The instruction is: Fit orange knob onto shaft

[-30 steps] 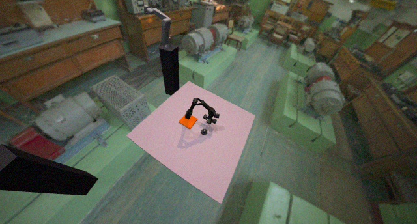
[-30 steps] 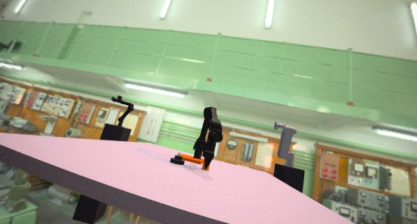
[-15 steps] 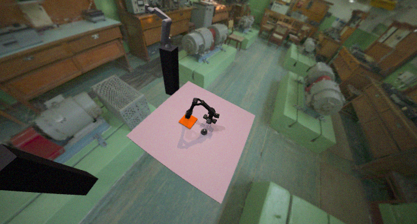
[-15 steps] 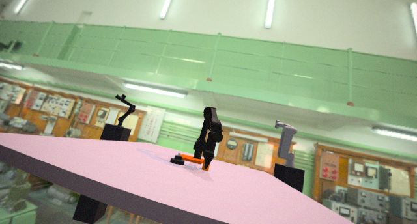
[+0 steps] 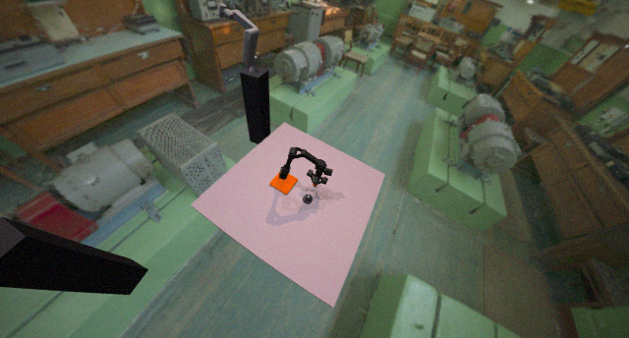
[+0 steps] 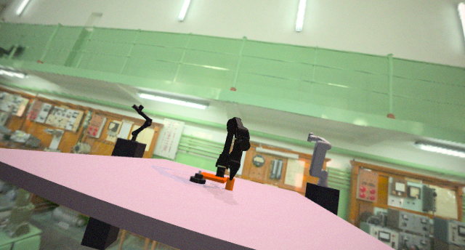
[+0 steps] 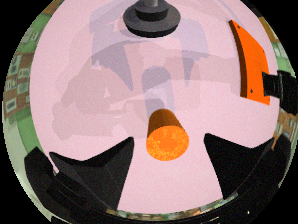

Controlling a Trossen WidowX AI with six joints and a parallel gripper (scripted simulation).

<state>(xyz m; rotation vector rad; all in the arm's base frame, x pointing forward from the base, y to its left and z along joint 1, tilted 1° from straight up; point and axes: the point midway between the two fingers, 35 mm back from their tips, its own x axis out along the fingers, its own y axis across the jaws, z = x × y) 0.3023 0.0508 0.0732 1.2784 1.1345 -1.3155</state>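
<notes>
The orange knob (image 5: 314, 185) (image 6: 229, 184) (image 7: 167, 143) is upright beside the pedestal and appears to rest on the pink table; its hole is hidden underneath. My gripper (image 5: 315, 182) (image 6: 232, 178) (image 7: 170, 140) is open above it, with the knob between and below the spread fingertips and a gap on each side in the wrist view. The round black pedestal (image 5: 308, 198) (image 6: 197, 178) (image 7: 151, 22) stands apart from the knob, at the top of the wrist view. Its silver shaft (image 7: 149, 2) is bare and cut off by the frame edge, so its flat side cannot be made out.
The pink table (image 5: 314, 259) (image 6: 109, 192) carries the arm's orange base plate (image 5: 283, 184) (image 6: 213, 176) (image 7: 252, 65), to the right in the wrist view. Shadows of the arm fall around the pedestal and knob. Other arms stand on dark columns beyond the table.
</notes>
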